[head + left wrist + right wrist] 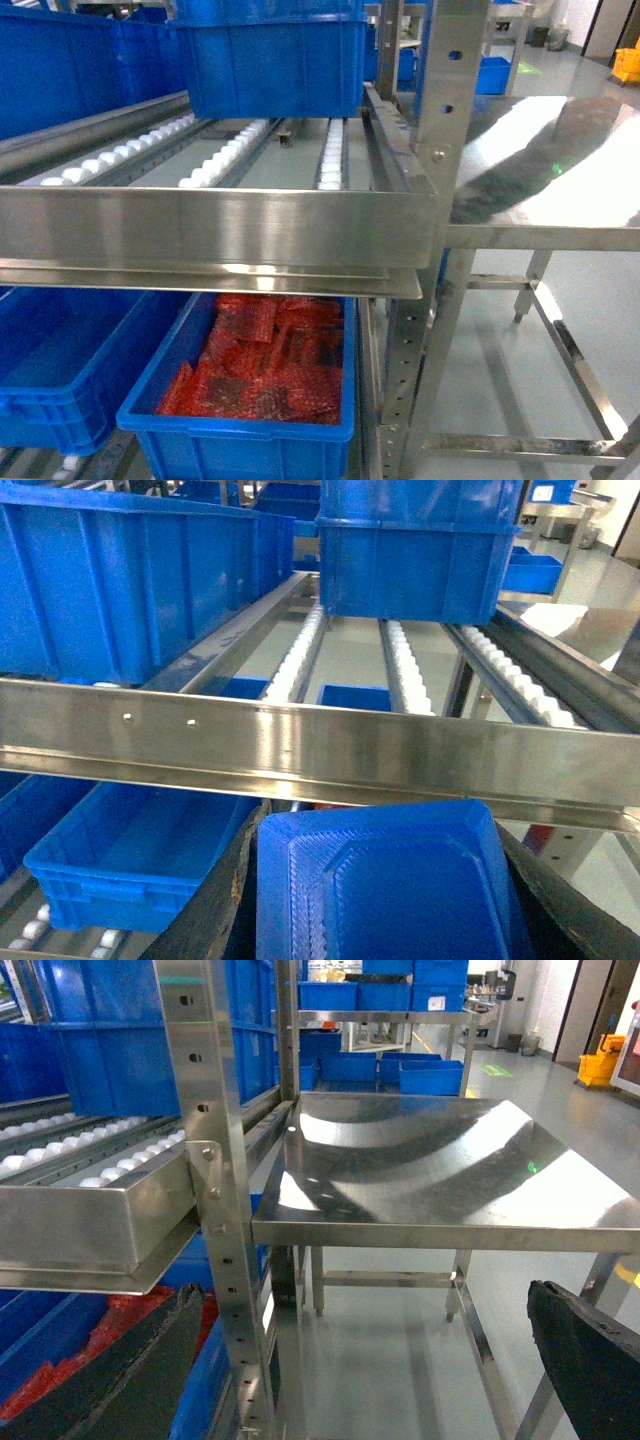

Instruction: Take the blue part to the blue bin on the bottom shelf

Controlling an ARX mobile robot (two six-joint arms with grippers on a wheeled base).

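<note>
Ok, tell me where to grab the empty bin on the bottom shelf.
Take the blue bin by its thick front rim, coming from the front and slightly above. The upper shelf overhangs most of the opening, so only the front edge is exposed, and the rolled lip gives a hand something to close on.

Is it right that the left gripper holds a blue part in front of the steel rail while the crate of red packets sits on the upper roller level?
No. In the head view the crate of red packets sits below the upper roller level. The rest stands.
</note>
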